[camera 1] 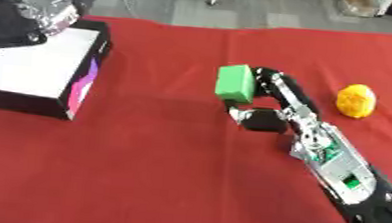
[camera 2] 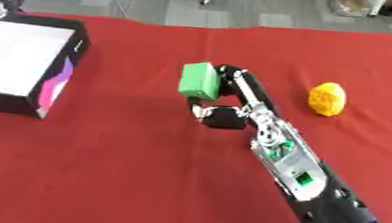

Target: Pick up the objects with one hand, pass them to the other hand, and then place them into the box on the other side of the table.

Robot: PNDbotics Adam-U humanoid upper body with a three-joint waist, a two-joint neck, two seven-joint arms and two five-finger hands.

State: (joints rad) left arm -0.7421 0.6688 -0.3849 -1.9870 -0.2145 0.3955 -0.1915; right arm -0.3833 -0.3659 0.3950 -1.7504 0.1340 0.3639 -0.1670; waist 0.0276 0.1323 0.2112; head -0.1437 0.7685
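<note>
Red tablecloth [camera 1: 142, 169] | right hand [camera 1: 275, 102] fingers grasping green block [camera 1: 235, 82] | no legible writing

A plain green block [camera 2: 198, 80] sits in the black and silver right hand [camera 2: 235, 104]. Beside its fingers [camera 2: 245, 85] lies a dimpled yellow-orange object [camera 2: 327, 99]. Red bench [camera 2: 125, 168]; black box [camera 2: 27, 65], white inside, purple-pink side patch.

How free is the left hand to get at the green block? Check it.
Probably free. The right hand holds the green block above the red cloth, its fingers only on the block's right side and underside. The left hand is over the box, with bare cloth between.
</note>
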